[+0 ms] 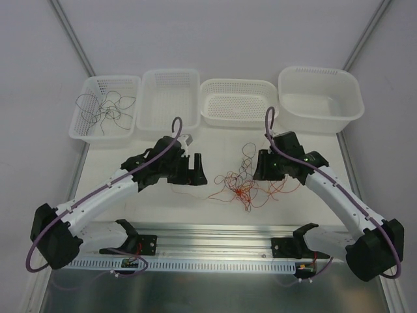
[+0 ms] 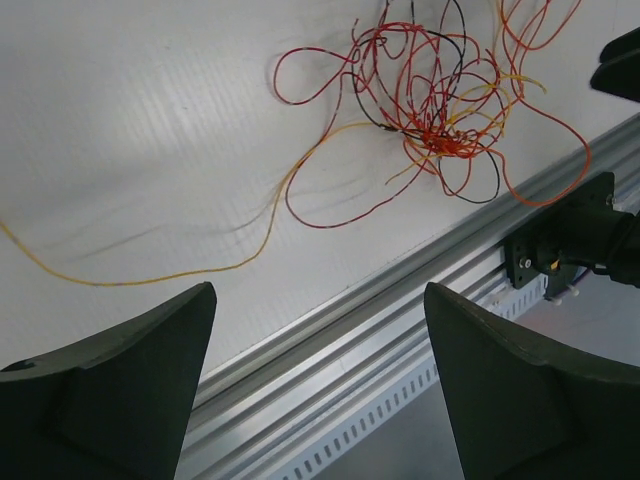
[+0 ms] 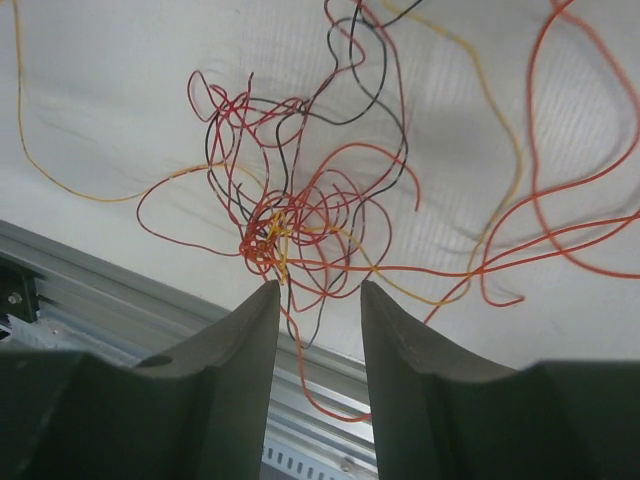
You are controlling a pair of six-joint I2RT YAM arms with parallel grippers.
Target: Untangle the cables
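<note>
Just short of the knot of hair-thin red, orange-yellow and dark cables (image 1: 244,186), the left gripper (image 2: 318,300) is gaping wide and empty, while the right gripper (image 3: 318,290) is standing part-open, clamping nothing. One orange-yellow strand (image 2: 250,250) is trailing left of the knot. Well beyond it, a dark grey wire (image 1: 104,109) is lying alone in the leftmost white plastic basket (image 1: 104,77), so by my judgement most of the sorting is still waiting.

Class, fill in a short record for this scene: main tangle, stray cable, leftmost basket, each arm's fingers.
Main tangle: red, orange-yellow and dark cables knotted between the arms
Stray strand: orange-yellow cable trails out toward the left arm
Leftmost basket: holds a dark grey cable
Left gripper: fingers open, holding nothing
Right gripper: fingers open above the knot
</note>
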